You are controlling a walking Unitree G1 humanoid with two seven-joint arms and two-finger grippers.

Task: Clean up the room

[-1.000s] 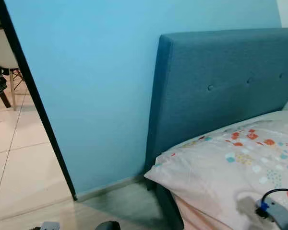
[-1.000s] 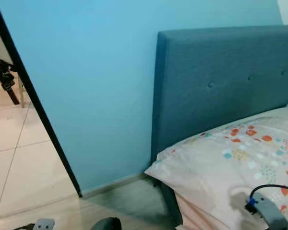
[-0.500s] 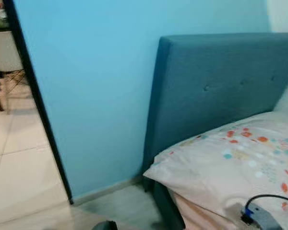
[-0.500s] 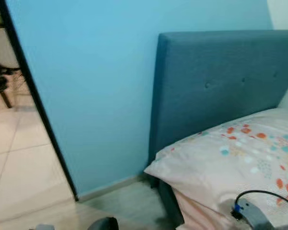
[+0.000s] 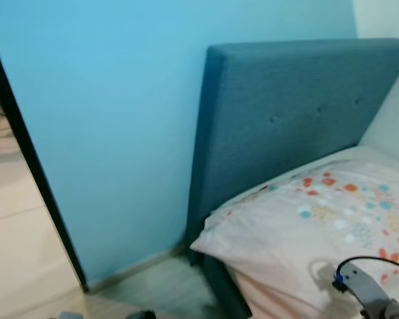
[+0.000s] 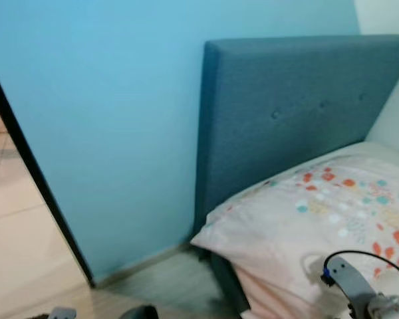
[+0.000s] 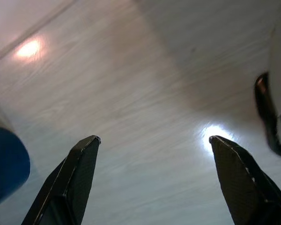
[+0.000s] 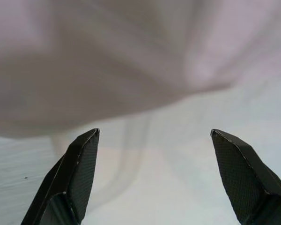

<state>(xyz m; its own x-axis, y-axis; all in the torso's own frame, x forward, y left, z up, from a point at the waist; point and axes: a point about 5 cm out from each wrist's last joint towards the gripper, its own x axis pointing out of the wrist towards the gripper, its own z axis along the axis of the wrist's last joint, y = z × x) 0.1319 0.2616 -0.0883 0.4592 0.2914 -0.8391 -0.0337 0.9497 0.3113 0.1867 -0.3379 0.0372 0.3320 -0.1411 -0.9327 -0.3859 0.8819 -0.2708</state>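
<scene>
A white pillow (image 5: 319,226) with small coloured prints lies on the bed, against a blue-grey padded headboard (image 5: 286,119). My right arm (image 5: 366,292) shows low at the right, over the pillow's near edge. My right gripper (image 8: 154,136) is open, with pale pink bedding (image 8: 107,61) close beyond its fingers. My left gripper (image 7: 154,140) hangs open over the pale wood floor (image 7: 131,93), nothing between its fingers.
A light blue wall (image 5: 106,133) stands left of the headboard, ending at a black door frame (image 5: 33,166). Beyond it lies a tiled floor (image 5: 13,252). A dark object (image 7: 271,122) and a blue object (image 7: 4,159) sit at the edges of the left wrist view.
The camera has turned to the right: the door frame, wall and headboard have slid left, and the chair beyond the doorway has almost left the picture. The right arm keeps its place over the pillow.
</scene>
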